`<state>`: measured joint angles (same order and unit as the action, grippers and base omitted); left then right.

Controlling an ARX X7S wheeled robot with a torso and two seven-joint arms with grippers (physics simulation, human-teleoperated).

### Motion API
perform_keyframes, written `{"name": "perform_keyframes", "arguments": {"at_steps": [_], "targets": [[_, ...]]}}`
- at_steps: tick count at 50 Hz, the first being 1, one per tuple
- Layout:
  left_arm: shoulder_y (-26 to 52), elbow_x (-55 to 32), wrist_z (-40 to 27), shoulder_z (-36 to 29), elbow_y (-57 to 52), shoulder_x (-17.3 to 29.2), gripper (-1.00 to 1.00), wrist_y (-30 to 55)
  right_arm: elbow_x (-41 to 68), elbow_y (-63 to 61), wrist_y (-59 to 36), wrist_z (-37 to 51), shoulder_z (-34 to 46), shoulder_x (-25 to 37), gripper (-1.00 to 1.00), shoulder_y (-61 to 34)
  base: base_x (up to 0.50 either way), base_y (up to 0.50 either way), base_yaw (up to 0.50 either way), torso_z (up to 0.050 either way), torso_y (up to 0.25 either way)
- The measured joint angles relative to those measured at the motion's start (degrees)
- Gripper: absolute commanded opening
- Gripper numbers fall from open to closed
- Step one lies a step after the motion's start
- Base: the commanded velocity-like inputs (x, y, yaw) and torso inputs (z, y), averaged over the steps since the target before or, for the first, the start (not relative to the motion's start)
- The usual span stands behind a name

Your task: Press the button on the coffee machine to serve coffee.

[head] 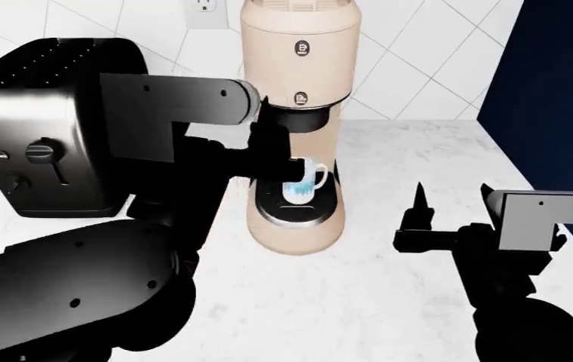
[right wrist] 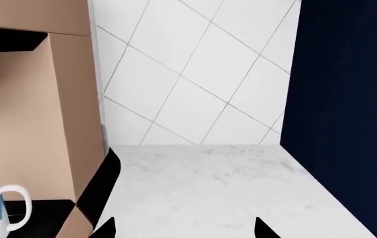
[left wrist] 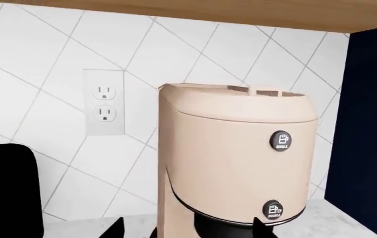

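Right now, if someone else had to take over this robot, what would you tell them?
Left gripper: open, empty, raised in front of the coffee machine, facing its two black buttons, upper and lower; not touching either.
Right gripper: open, empty, over the marble counter to the machine's right.
A white and blue mug already sits on the drip tray under the spout.
Done: mug in place, left arm lined up.
Left: move the left gripper forward and press a button. I cannot tell whether coffee has been poured.
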<state>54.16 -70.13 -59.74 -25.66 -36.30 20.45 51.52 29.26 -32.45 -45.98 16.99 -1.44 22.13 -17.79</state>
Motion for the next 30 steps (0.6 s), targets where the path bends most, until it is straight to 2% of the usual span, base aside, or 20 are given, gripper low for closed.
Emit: {"name": "perform_keyframes", "arguments": {"at_steps": [15,30], "targets": [[-7.0,8.8,8.2,-0.1,2.8,6.8,1.0,-5.5,0.1,0.2,-0.2,0.3,0.6,0.0,1.0,-0.1,0.0,0.0,0.0,0.0,0.0],[-14.4,15.2,13.1,-0.9,7.4,10.8,1.0,-10.5,0.3,-0.1,-0.5,0.8,0.9,0.3,1.0,-0.1,0.0,0.0,0.0,0.0,0.0]]}}
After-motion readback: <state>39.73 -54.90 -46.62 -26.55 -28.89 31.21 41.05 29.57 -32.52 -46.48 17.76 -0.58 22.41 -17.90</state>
